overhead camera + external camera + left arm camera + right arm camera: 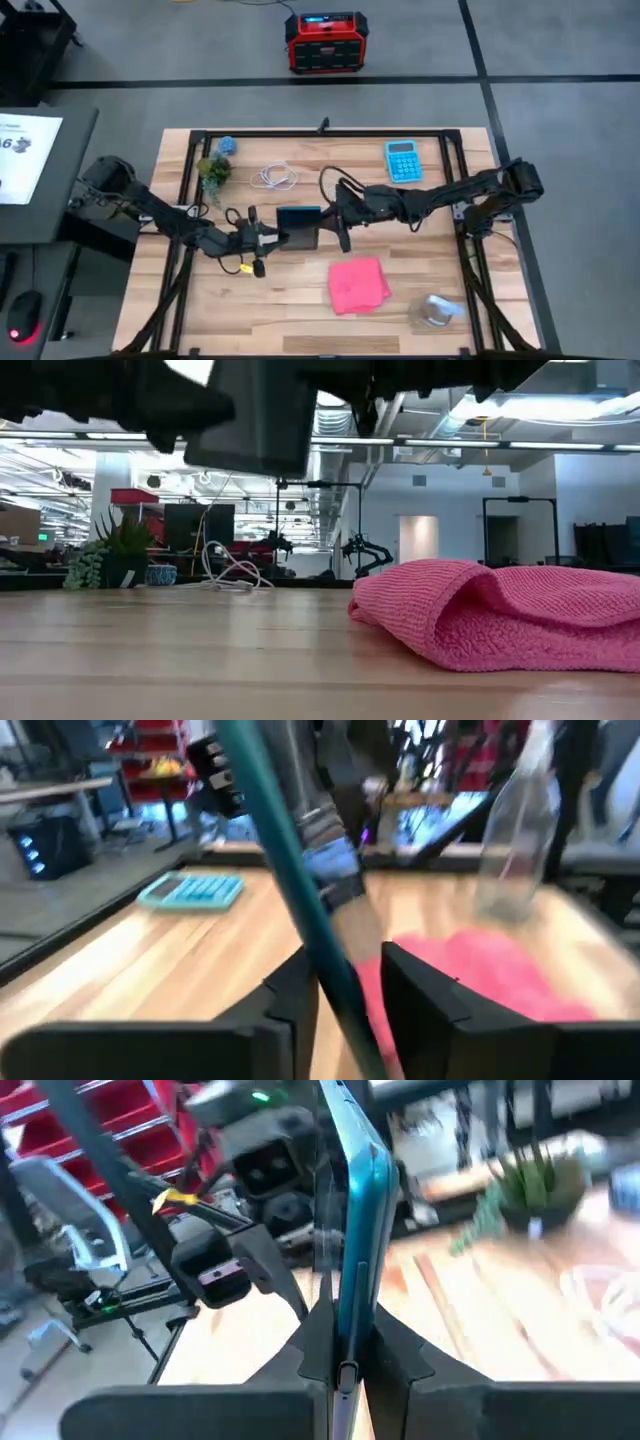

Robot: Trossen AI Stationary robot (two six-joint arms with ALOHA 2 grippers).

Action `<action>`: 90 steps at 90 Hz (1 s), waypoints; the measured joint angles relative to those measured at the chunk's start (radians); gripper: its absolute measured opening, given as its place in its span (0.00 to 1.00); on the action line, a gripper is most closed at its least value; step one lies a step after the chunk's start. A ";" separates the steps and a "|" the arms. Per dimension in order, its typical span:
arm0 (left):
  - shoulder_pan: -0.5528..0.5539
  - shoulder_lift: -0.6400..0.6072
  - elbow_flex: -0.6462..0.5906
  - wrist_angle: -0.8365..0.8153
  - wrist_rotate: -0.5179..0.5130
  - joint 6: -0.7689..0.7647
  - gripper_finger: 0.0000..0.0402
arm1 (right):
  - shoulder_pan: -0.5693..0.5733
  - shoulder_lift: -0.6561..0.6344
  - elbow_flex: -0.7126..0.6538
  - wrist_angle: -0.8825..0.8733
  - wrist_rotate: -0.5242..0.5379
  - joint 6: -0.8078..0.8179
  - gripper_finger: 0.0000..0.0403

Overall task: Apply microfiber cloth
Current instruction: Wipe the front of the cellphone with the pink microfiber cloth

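A dark phone in a teal case (pixel 298 230) hangs in the air above the middle of the table, between my two grippers. My right gripper (pixel 338 228) is shut on its right side. My left gripper (pixel 268 238) is at its left side, open, with the phone's teal edge (pixel 335 970) running slantwise between the fingers. The pink microfiber cloth (pixel 358 284) lies crumpled on the table nearer the front edge, right of the phone, and no gripper touches it. In the low view the cloth (pixel 500 610) rests on the wood with the phone (pixel 250 420) high above it. My right gripper pinches the phone's right-hand edge (pixel 346 1315) between its two fingers, one on the face and one on the back. The fingers come level from the table's right. The phone stands edge-on in line with them, lifted clear of the table. My left gripper has the phone's edge between its fingers with a gap on one side; whether the other finger (pixel 295 995) touches it, I cannot tell.
A blue calculator (pixel 403 160) lies at the far right. A white cable (pixel 275 178), a small plant (pixel 212 170) and a blue object (pixel 227 145) are at the far left. A clear bottle (pixel 435 310) lies near the front right corner.
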 joint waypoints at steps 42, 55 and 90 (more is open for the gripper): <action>-0.038 -0.230 0.000 -0.584 0.011 -0.321 0.24 | -0.050 0.301 0.000 0.114 0.009 0.326 0.04; -0.055 -0.223 0.000 -0.582 0.010 -0.326 0.24 | -0.065 0.329 0.001 0.129 -0.012 0.358 0.04; -0.019 -0.204 -0.046 -0.481 -0.008 -0.422 0.25 | -0.058 0.256 -0.003 0.068 -0.108 0.151 0.03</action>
